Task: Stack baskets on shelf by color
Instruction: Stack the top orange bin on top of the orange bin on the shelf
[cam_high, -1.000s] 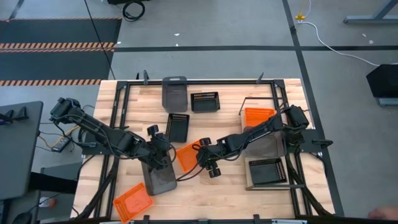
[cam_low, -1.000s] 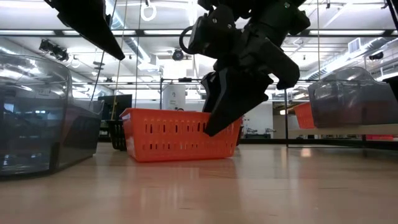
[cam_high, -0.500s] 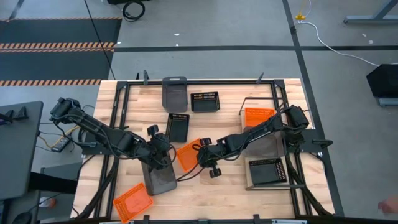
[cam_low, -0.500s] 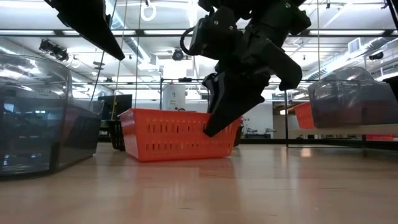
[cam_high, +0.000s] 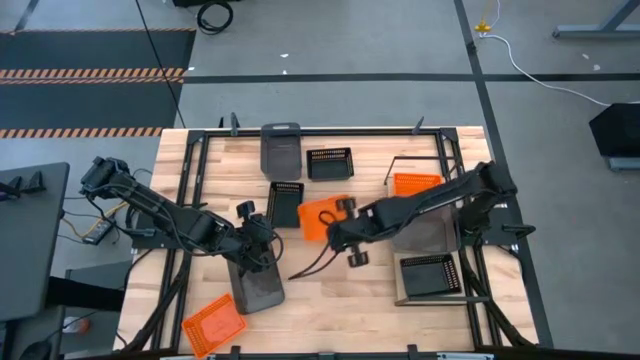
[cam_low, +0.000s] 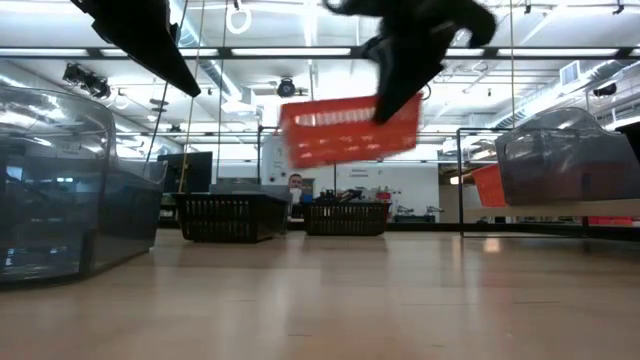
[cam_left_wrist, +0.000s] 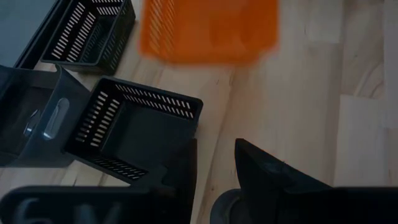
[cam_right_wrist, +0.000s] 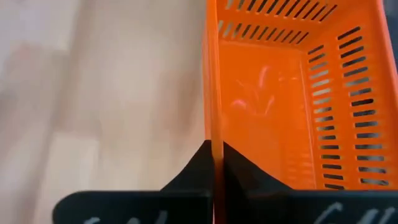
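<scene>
While the right gripper (cam_high: 338, 228) pinches one wall of an orange basket (cam_high: 319, 217) between closed fingers, lifted clear of the table (cam_high: 340, 300), another orange basket (cam_high: 415, 183) sits on the shelf (cam_high: 400, 300) beyond; most baskets remain scattered. Left gripper (cam_high: 252, 250) hovers parted over a grey basket (cam_high: 255, 290), holding nothing. Pale butcher-block top, bright open workshop behind

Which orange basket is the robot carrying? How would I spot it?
Look at the middle of the wooden table, where the right arm reaches in from the shelf side. The right gripper has its fingers shut on one wall of an orange basket. It is the only basket up in the air; the other orange ones lie at the table's front left corner and on the shelf.
</scene>
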